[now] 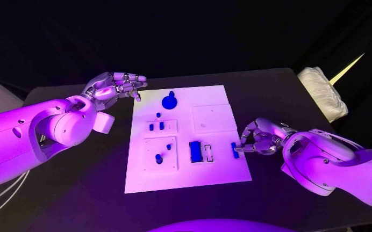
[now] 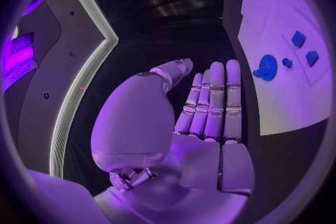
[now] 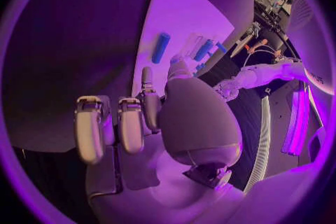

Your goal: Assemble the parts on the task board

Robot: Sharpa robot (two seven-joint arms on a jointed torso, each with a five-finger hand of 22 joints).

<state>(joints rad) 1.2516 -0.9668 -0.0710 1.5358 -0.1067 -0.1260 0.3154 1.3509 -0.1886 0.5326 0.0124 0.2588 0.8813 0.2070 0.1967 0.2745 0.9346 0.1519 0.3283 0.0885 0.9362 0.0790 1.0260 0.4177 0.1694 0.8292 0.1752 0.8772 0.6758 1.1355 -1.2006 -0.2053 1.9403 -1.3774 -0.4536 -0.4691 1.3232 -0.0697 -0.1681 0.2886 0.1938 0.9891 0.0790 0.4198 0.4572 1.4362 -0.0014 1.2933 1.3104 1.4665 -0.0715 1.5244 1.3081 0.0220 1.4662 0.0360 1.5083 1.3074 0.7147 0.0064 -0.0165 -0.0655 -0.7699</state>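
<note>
The right hand [image 1: 258,139] sat at the board's [image 1: 213,178] right edge, fingers curled beside a small blue peg [image 1: 234,150] lying near that edge; whether it pinched the peg, I could not tell. The left hand [image 1: 115,86] hovered released, fingers spread, off the board's far left corner. A shallow pinch could likely roll the peg off onto the table [image 1: 70,200].

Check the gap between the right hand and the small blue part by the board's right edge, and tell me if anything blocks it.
Nothing visible does. The right hand sits just off the task board, its fingertips right beside the small blue part, with bare board and table between them.
</note>
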